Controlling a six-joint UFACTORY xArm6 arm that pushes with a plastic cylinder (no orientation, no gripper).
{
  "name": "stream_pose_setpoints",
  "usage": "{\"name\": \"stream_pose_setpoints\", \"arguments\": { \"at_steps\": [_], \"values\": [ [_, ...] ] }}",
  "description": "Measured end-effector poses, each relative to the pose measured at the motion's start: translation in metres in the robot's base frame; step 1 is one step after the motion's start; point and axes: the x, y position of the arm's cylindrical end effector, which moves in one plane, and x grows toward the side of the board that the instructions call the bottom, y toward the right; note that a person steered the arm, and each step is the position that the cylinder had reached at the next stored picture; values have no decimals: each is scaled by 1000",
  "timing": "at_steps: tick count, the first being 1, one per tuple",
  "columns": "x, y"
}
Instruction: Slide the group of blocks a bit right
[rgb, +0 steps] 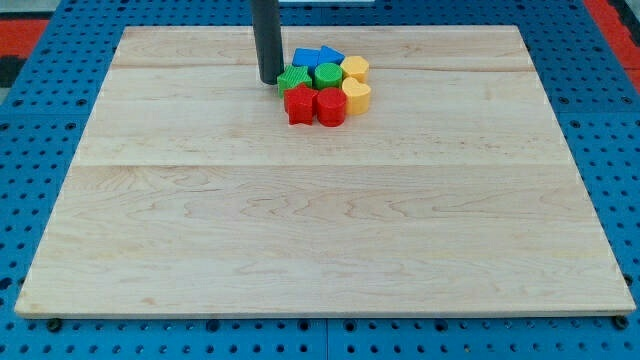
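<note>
Pushing rightward from the cluster's left suits this: my tip (270, 80) sits just beside the green star (292, 78), with no fingers to speak of. Blocks huddle near the board (300, 240)'s top edge; ample room lies right, so a short, level stroke keeps them together.

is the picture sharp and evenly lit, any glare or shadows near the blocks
Camera view: light is even and soft, no glare on the wooden board; only faint shadows beneath the cluster, from the red star to the yellow heart; block edges look slightly soft; my tip, at the cluster's left beside the green block, is clearly outlined.
</note>
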Motion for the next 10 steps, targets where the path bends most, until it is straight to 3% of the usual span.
{"name": "stream_pose_setpoints", "arguments": {
  "at_steps": [2,3,4,5,7,10],
  "values": [
    [0,-59],
    [31,-72],
    [80,-56],
    [89,-17],
    [89,24],
    [86,8]
  ]
}}
